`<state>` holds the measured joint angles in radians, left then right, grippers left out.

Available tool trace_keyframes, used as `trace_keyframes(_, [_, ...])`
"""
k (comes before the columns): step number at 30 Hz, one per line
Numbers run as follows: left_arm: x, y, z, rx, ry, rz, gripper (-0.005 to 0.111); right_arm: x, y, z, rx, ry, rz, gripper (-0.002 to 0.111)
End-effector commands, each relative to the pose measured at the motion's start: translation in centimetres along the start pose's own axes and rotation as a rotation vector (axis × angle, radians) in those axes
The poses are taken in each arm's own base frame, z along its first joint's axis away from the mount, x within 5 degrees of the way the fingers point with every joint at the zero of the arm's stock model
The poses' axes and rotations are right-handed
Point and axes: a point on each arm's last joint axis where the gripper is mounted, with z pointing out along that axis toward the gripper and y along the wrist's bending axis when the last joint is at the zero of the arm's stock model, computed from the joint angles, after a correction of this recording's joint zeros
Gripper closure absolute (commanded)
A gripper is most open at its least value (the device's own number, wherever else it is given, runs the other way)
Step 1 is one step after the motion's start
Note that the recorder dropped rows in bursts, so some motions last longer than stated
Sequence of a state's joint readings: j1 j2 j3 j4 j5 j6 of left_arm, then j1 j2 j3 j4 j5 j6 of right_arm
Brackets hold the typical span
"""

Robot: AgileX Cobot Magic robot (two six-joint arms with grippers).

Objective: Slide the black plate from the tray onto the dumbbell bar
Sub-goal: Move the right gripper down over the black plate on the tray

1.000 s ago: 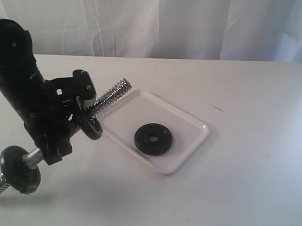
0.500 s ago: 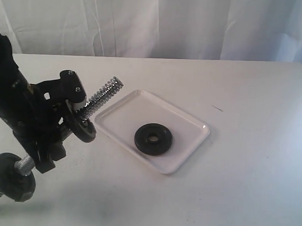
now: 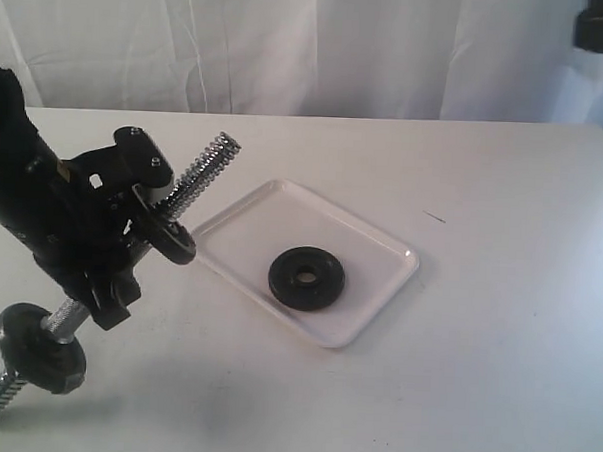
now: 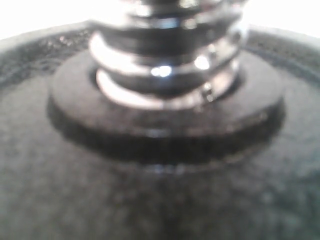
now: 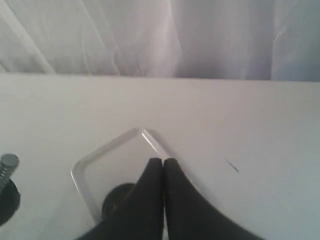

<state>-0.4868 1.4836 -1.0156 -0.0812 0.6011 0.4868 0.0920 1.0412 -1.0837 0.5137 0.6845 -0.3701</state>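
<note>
The black plate [image 3: 306,277] lies flat in the translucent tray [image 3: 385,252], near its middle. My left gripper [image 3: 118,266] is shut on the dumbbell bar [image 3: 206,171] and holds it tilted above the table, left of the tray, with its upper threaded end free. A black disc [image 3: 167,236] sits on the bar just above the grip, and a thicker disc [image 3: 40,348] below it. The left wrist view shows only that disc [image 4: 160,190] and chrome threads [image 4: 165,70], blurred. My right gripper [image 5: 163,161] is shut and empty, high above the tray [image 5: 82,162]; the black plate [image 5: 116,198] is half hidden behind its fingers.
White table [image 3: 496,345] with a white curtain [image 3: 339,48] behind it. A small dark mark [image 3: 434,217] lies on the table right of the tray. Part of the right arm [image 3: 602,29] shows at the top right corner.
The left arm has shifted the bar left and tipped it steeper, so its upper threaded end sits higher and farther from the tray. Part of the right arm has come into view at top right.
</note>
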Motion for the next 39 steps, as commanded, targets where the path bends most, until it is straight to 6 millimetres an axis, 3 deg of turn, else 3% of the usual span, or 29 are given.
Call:
trace_keyframes(1, [-1.0,0.4,-2.9,-0.083,-0.128,-0.050,0.107,-1.3,-1.2,8.6,-0.082,0.246,-0.103,0.108])
trace_keyframes(3, [-0.6,0.9,-3.1,-0.100,-0.120,-0.071,0.107,-0.7,-1.2,11.4,-0.139,0.351,-0.155,0.104])
trace_keyframes(5, [-0.2,1.5,-3.3,-0.119,-0.104,-0.089,0.107,0.3,-0.8,13.7,-0.207,0.453,-0.208,0.092])
trace_keyframes(7, [0.4,2.0,-3.4,-0.130,-0.079,-0.101,0.107,1.4,-0.2,15.7,-0.263,0.527,-0.188,0.072])
trace_keyframes(10, [1.3,2.7,-3.5,-0.132,-0.036,-0.122,0.107,3.1,1.1,18.3,-0.325,0.611,-0.180,0.031])
trace_keyframes(12, [1.8,3.0,-3.5,-0.132,-0.010,-0.135,0.107,4.4,2.0,19.7,-0.353,0.666,-0.184,0.016])
trace_keyframes(14, [2.2,3.4,-3.6,-0.135,-0.001,-0.154,0.107,5.5,3.0,20.8,-0.380,0.709,-0.196,0.009])
trace_keyframes(23, [2.5,3.9,-3.7,-0.144,0.003,-0.171,0.107,7.1,7.6,24.1,-0.379,0.694,-0.302,0.006])
trace_keyframes(32, [2.5,3.9,-3.7,-0.144,0.002,-0.188,0.107,8.8,8.9,26.7,-0.152,0.789,-0.427,0.006])
trace_keyframes(39, [2.5,3.9,-3.7,-0.144,0.002,-0.192,0.107,10.5,10.1,28.3,-0.123,0.792,-0.404,0.006])
